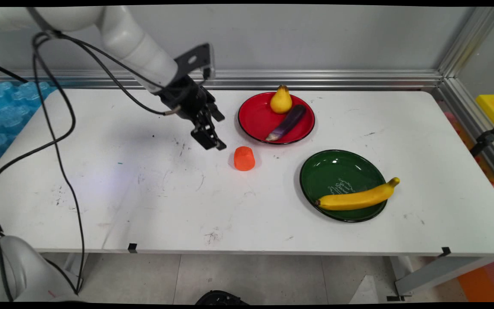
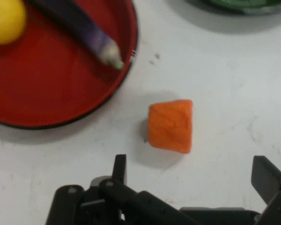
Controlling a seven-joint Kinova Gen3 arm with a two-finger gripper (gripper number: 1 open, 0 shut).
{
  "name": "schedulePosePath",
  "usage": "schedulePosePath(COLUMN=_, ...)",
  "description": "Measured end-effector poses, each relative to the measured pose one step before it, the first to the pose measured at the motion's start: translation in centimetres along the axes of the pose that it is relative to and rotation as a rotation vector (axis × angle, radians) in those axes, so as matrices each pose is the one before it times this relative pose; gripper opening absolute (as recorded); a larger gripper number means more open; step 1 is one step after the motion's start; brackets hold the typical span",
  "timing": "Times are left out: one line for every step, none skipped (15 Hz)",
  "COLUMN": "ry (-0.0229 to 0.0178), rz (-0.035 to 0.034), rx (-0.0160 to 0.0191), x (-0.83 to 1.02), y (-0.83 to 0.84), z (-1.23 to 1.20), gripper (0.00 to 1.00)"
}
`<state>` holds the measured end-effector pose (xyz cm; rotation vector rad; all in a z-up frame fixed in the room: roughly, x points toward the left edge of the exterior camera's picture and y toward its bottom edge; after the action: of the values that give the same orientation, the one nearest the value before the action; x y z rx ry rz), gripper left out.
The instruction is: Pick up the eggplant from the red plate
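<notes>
Hovering well above the table (image 1: 101, 193), my gripper (image 1: 212, 139) is spread wide and holds nothing; I can see both fingers (image 2: 119, 171) rising apart from the bottom of the hand view with bare tabletop between them. Straight ahead of the fingertips, close but not touching, lies an orange block (image 1: 244, 158), a stubby tapered piece resting on its side, a little toward the right finger in the hand view.

For writing, I find only some pale script printed on the floor of the green plate (image 1: 337, 165); it is too small for me to read. I see no lettering on the other things.

Beyond the block and off to the left of the hand sits a red plate (image 1: 255, 122) with a dark rim, its edge near the block yet clear of it. An eggplant (image 1: 287, 123) lies across that plate, its pale stem end pointing toward the hand and reaching almost to the rim, and a yellow pear (image 1: 281, 100) stands at the plate's far side, just beside the eggplant. The green plate is farther ahead and to the right, well apart from the block, with a banana (image 1: 358, 197) lying on it, its tip hanging over the rim.

Open tabletop runs wide behind the hand and on its right side
</notes>
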<state>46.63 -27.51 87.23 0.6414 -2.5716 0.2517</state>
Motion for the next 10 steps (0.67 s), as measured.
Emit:
schedulePosePath(ry=0.01197, rz=-0.02810, rx=0.00902, x=-0.043, y=0.023, z=-0.464, gripper=1.00)
schedulePosePath(ry=0.02027, rz=-0.04238, rx=0.01295, x=0.021, y=0.007, z=-0.619, gripper=1.00)
schedulePosePath(ry=0.02001, rz=-0.03461, rx=0.01109, x=0.120, y=-0.039, z=-0.448, gripper=1.00)
schedulePosePath(ry=0.02223, rz=-0.03400, rx=0.01134, x=0.179, y=-0.061, z=-0.411, gripper=1.00)
schedulePosePath(ry=0.01811, rz=-0.02731, rx=0.00866, x=0.198, y=-0.071, z=-0.262, gripper=1.00)
schedulePosePath(ry=0.02613, rz=-0.03721, rx=0.01328, x=0.328, y=-0.097, z=-0.322, gripper=1.00)
schedulePosePath(ry=0.02780, rz=-0.03872, rx=0.01571, x=0.409, y=-0.122, z=-0.222, gripper=1.00)
schedulePosePath(ry=0.02557, rz=-0.03318, rx=0.01525, x=0.496, y=-0.132, z=-0.025, gripper=1.00)
schedulePosePath(ry=0.01889, rz=-0.02480, rx=0.01237, x=0.392, y=-0.108, z=0.090, gripper=1.00)
schedulePosePath(ry=0.01105, rz=-0.01456, rx=0.00792, x=0.249, y=-0.070, z=0.124, gripper=1.00)
